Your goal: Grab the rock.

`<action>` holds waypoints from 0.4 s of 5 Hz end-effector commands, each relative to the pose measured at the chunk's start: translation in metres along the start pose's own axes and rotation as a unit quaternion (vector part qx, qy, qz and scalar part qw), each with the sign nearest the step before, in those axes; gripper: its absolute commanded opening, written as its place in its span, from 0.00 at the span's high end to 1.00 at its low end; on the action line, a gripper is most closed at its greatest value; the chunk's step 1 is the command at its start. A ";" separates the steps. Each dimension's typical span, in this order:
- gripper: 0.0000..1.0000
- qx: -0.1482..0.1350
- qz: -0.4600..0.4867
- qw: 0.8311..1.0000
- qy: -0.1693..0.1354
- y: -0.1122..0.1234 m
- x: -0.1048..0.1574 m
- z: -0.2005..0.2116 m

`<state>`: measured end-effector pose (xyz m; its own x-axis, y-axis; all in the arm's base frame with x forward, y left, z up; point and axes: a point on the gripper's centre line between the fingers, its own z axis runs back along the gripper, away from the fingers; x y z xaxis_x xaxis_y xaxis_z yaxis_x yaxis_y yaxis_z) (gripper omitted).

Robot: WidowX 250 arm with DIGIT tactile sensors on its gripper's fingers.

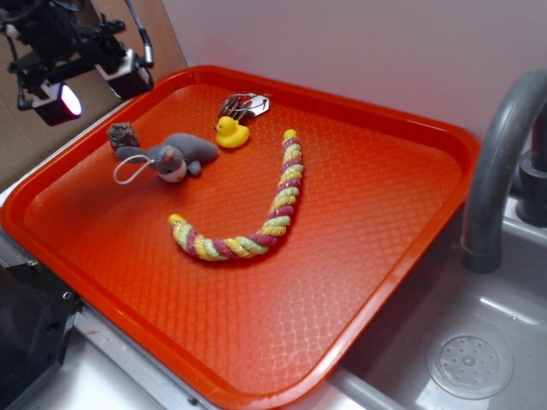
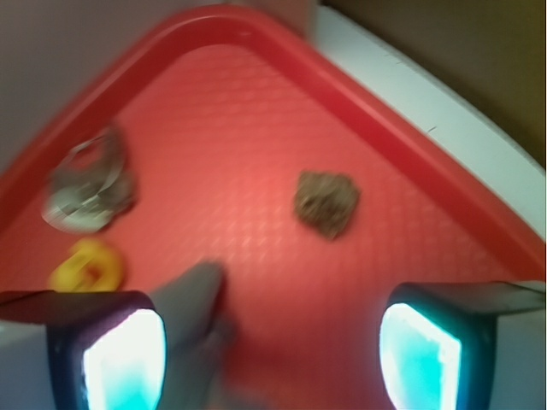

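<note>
Two fingers (image 2: 124, 359) of my gripper (image 2: 272, 354) hang spread above the tray (image 1: 410, 128), pinching nothing; rock (image 2: 326, 203) lies beside the plush (image 1: 171, 156).

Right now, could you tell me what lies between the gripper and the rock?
Nothing: in the wrist view, only bare orange tray separates the open gripper from the rock.

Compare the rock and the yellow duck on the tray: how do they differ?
Colour: the rock is dull brown-grey, the duck bright yellow. Surface: the rock is rough and lumpy, the duck smooth and rounded. Place: the rock lies near the tray's left rim, beside the grey plush; the duck sits by the metal clip. Both are similar in size, resting untouched on the tray.
</note>
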<state>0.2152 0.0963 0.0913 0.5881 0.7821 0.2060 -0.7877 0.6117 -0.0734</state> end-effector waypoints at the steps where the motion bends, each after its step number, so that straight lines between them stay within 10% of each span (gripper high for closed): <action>1: 0.00 0.044 0.042 0.997 -0.044 0.019 0.036 -0.020; 2: 0.00 0.057 0.049 0.996 -0.049 0.021 0.039 -0.031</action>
<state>0.2272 0.1325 0.0507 0.5121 0.8206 0.2539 -0.8537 0.5188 0.0451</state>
